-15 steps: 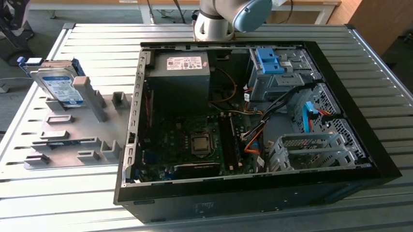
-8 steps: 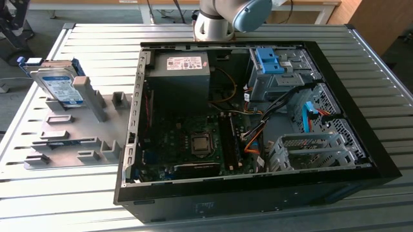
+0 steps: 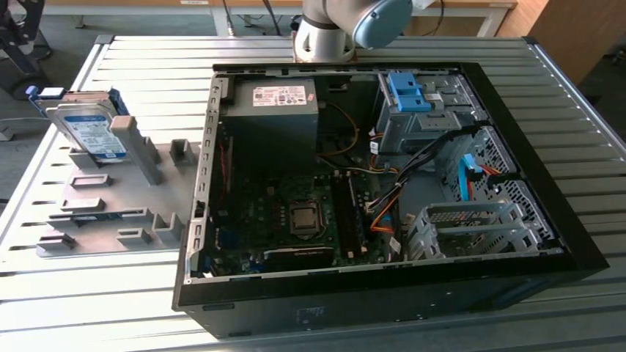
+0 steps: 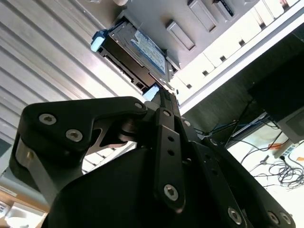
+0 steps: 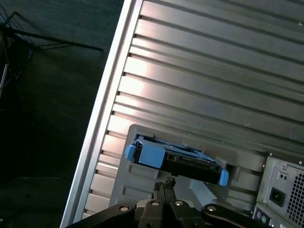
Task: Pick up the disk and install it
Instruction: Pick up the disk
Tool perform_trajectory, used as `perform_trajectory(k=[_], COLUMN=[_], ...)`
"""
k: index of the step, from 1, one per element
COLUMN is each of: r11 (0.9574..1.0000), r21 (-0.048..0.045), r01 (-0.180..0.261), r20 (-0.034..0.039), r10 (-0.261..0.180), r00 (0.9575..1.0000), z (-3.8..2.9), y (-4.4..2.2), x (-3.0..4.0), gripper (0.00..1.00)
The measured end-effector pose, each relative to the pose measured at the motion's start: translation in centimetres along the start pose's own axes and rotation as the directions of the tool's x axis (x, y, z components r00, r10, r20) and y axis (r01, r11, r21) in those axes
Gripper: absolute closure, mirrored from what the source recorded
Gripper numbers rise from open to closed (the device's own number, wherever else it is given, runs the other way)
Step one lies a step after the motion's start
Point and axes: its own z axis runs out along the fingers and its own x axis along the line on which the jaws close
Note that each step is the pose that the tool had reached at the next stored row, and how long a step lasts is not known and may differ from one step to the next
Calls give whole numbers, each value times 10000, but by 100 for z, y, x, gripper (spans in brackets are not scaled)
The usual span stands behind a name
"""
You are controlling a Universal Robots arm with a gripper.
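Note:
The disk (image 3: 88,128) is a silver hard drive with a white-and-blue label and blue side rails. It stands on edge in a grey holder (image 3: 108,213) on the exterior view's left. Both wrist views look down on the disk (image 5: 175,159) (image 4: 137,52) in that holder. My gripper (image 5: 164,183) (image 4: 162,95) hangs some way above it, apart from it, with the fingers closed together and nothing between them. Part of the arm (image 3: 338,26) shows at the table's far edge.
An open computer case (image 3: 547,242) lies on the slatted metal table (image 3: 547,81), beside the holder. Inside are a grey power supply box (image 3: 278,110), a blue bracket (image 3: 411,92) on a drive bay, a metal drive cage (image 3: 470,227), cables and the mainboard.

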Motion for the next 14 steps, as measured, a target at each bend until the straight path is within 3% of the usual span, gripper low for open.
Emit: perform_trajectory(k=[4,8,14], r11=[9984,9929,9917], r21=[-6,-18,-21], r01=[564,1185,1289], r20=[-18,-39,-42], r10=[-564,-1185,-1289], r00=[9984,9929,9917], z=[1,1,1], y=[1,1,1], x=[2,2,2], gripper=[89,89,89])
